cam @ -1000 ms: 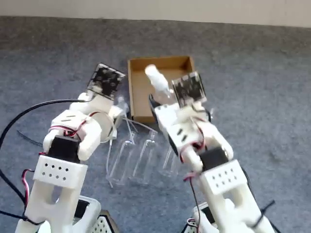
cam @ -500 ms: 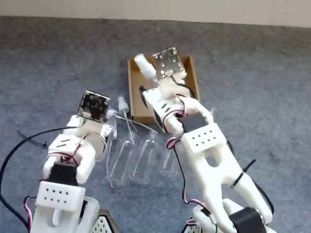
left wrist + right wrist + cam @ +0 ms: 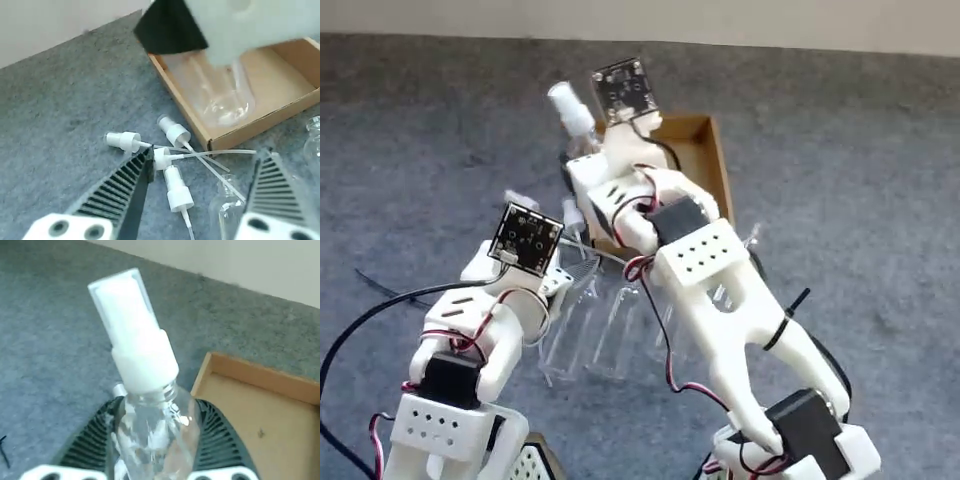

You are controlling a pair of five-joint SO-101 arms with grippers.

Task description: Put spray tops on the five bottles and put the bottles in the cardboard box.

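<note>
Bottle (image 3: 147, 405) gripped by right end effector (image 3: 157, 442) at cardboard box (image 3: 250, 372); left end effector (image 3: 207, 152) wide.

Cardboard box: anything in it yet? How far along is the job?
Done: one bottle wears a spray top. In hand: the right gripper holds it at the cardboard box, whose visible floor is bare. Left: four loose spray tops and uncapped bottles lie on the carpet; the left gripper hangs open above the tops.
</note>
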